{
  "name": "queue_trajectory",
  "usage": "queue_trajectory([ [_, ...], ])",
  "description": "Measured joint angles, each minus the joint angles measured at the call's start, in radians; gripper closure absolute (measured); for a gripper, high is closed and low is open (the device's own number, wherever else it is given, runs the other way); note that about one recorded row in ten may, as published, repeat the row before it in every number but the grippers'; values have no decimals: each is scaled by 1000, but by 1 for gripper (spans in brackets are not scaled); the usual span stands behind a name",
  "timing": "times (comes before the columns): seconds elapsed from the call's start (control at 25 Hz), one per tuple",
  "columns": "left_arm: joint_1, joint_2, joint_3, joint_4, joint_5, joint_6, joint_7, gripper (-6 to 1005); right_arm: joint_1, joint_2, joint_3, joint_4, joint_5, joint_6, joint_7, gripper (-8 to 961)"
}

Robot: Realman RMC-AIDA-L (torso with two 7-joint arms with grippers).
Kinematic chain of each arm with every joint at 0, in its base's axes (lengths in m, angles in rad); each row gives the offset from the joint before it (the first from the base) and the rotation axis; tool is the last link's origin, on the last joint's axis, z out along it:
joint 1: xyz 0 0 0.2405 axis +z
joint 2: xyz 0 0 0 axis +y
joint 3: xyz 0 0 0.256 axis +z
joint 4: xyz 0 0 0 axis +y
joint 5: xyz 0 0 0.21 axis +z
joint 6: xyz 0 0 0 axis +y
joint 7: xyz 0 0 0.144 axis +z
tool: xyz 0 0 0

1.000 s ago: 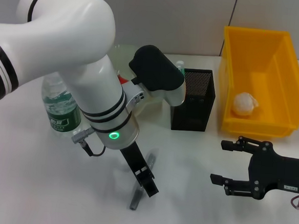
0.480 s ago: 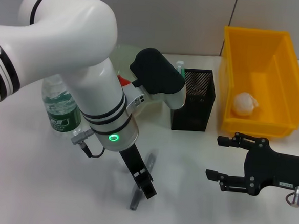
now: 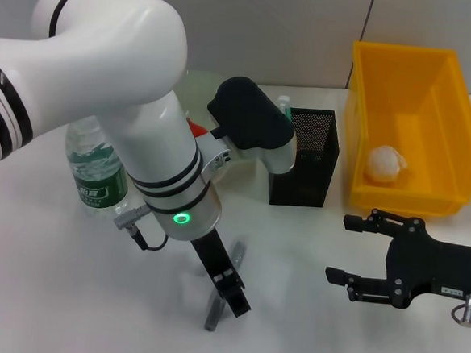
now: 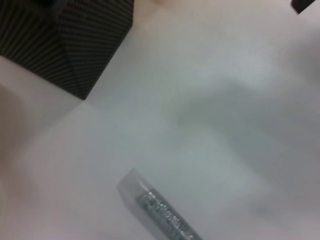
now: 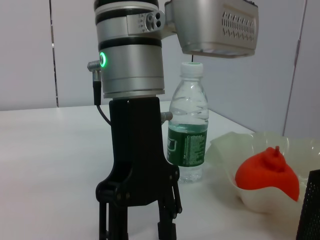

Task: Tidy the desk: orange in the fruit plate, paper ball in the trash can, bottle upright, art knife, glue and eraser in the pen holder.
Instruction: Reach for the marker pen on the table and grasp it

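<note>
One item at a time: centre your left gripper's (image 3: pixel 228 299) widely parted fingers across the art knife (image 3: pixel 226 285), then close squarely.

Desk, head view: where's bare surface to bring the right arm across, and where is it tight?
Bare desk lies between the left gripper, which is over the art knife, and the open right gripper, in front of the trash can. It is tight behind, where the bottle, left arm, pen holder and trash can crowd together.
</note>
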Motion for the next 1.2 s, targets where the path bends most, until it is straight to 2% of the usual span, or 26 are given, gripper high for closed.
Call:
queue_trajectory([
  [0.28, 2, 0, 28, 0, -35, -17, -4, 224, -3, -4, 9, -6, -1, 0, -1, 137],
  [1.2, 0, 0, 17, -23, -27, -26, -10, 230, 4, -7, 15, -6, -5, -8, -16, 137],
])
